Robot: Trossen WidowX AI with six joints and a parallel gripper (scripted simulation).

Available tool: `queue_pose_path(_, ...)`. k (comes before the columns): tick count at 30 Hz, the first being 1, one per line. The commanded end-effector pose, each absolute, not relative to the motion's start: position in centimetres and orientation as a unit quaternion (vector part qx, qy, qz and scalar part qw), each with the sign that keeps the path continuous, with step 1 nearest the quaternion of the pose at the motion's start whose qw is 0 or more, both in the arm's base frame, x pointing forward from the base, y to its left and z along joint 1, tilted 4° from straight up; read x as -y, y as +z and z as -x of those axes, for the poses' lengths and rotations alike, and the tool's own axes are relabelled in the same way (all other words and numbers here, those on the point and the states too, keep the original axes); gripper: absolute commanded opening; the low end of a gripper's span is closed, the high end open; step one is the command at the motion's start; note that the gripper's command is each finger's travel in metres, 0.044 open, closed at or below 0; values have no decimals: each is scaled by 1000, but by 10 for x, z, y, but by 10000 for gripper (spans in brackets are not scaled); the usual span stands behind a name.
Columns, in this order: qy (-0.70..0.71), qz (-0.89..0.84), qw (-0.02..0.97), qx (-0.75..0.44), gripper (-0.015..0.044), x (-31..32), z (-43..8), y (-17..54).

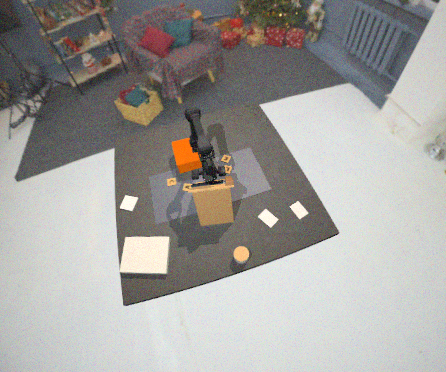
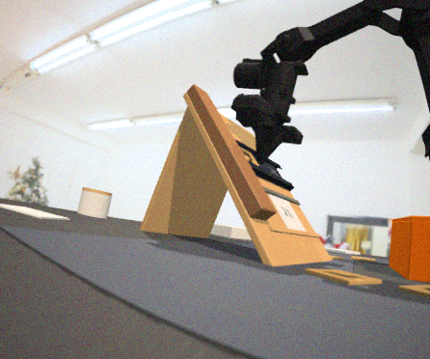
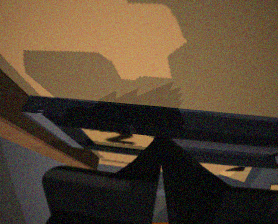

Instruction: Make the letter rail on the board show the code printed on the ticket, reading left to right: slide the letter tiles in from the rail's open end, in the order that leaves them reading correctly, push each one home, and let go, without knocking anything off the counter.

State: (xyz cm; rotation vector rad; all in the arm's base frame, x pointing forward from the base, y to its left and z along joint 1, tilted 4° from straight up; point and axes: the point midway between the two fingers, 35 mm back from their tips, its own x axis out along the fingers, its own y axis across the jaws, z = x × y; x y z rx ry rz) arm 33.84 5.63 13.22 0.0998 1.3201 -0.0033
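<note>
The sloped wooden board [image 1: 214, 206] [image 2: 246, 211] carries a dark letter rail [image 3: 220, 126] and a brown block [image 2: 231, 153] [image 3: 12, 95] along one side. A tile marked 2 [image 3: 112, 138] sits in the rail near that block; whether it touches the end is unclear. The ticket [image 2: 290, 214] below reads 2L. My gripper [image 2: 261, 161] [image 3: 162, 141] is shut and empty, its tips down at the rail, just right of the 2 in the wrist view. Loose tiles [image 1: 171, 181] [image 1: 226, 159] [image 1: 228, 169] [image 2: 372, 281] lie flat around the board's foot.
An orange box [image 1: 187, 158] [image 2: 424, 250] stands beside the arm. A grey mat [image 1: 255, 174] [image 2: 120, 260] lies under the board. Behind the board are a cup [image 1: 241, 255] [image 2: 94, 204], a pale slab [image 1: 145, 255] and white cards [image 1: 268, 218] [image 1: 298, 209]; another card [image 1: 129, 203] lies left.
</note>
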Motion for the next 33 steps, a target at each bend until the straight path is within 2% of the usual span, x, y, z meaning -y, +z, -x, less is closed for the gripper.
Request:
queue_pose_path(1, -1, -47, 789, -612, 0, -58, -338, 133)
queue_pose_path(33, 0, -48, 789, -612, 0, -69, -339, 134)
